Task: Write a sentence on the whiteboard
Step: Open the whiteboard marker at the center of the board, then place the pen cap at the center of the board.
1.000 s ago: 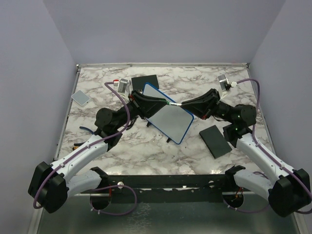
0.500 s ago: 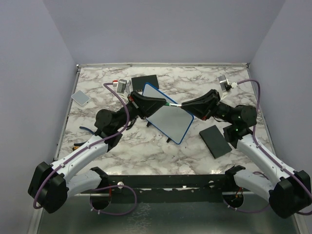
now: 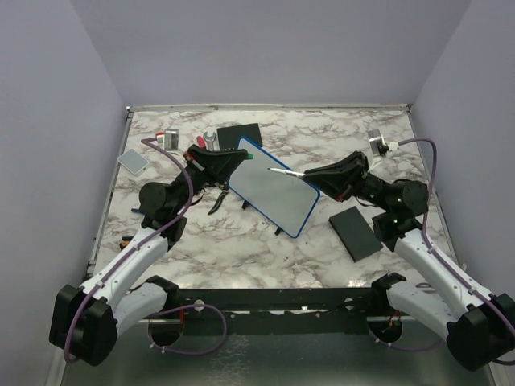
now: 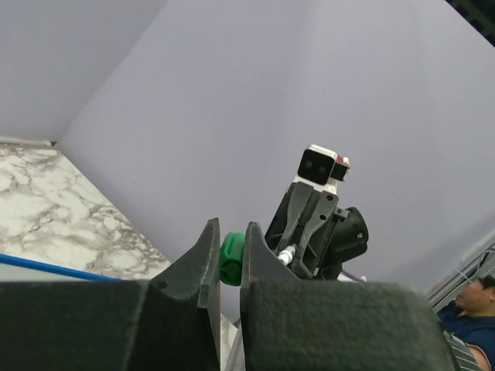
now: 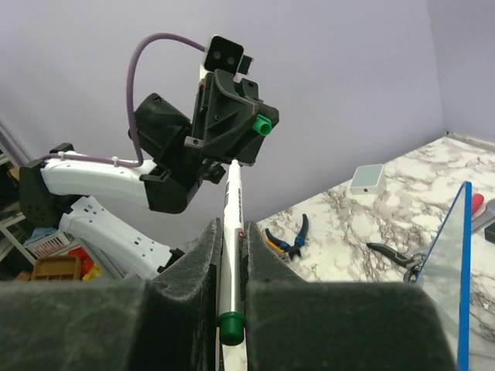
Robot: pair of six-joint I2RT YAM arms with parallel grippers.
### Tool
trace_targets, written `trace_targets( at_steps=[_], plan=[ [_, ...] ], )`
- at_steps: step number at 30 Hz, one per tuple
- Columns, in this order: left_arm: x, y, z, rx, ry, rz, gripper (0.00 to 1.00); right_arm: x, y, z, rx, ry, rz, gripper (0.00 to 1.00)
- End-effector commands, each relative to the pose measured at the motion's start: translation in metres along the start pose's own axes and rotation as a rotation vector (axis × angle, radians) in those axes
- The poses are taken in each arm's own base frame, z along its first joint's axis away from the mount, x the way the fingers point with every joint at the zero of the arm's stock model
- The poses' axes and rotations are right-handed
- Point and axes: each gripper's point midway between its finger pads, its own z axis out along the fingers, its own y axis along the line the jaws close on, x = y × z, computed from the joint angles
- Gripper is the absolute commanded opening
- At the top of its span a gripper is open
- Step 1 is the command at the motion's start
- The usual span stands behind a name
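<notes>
Pinching half-hidden green cap (image 4: pixel 230 260): left gripper (image 4: pixel 230 232) | clamping marker (image 5: pixel 232 193), lower end in full view: right gripper (image 5: pixel 232 229)

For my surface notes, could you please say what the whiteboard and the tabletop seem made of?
Whiteboard: smooth, faintly reflective pale panel, likely coated board, in a blue rim that looks plastic. Tabletop: white with grey marble veining and a flat, even sheen; possibly printed laminate rather than stone, which the pictures cannot settle.
</notes>
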Motion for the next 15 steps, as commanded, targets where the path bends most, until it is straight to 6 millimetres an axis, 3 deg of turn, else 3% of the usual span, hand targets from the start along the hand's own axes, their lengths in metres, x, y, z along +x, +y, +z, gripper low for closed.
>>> trace_targets(
  at_steps=[1, 9, 11, 13, 15],
  plan=[
    [-0.026, -0.008, -0.008, 0.020, -0.092, 0.020, 0.00, -0.011, 0.016, -0.001, -0.053, -0.038, -0.051, 0.00],
    [-0.035, 0.003, -0.022, -0.012, -0.115, 0.041, 0.00, -0.019, 0.014, -0.004, 0.008, -0.048, -0.093, 0.00],
    [-0.028, 0.027, -0.030, -0.108, -0.092, 0.103, 0.00, -0.023, 0.007, -0.007, 0.069, -0.065, -0.112, 0.00],
    [-0.021, 0.076, -0.048, -0.348, -0.069, 0.159, 0.00, -0.029, 0.002, -0.011, 0.136, -0.079, -0.141, 0.01],
    [-0.009, 0.130, -0.085, -0.659, -0.015, 0.188, 0.00, -0.034, -0.004, -0.017, 0.204, -0.076, -0.175, 0.01]
  ],
)
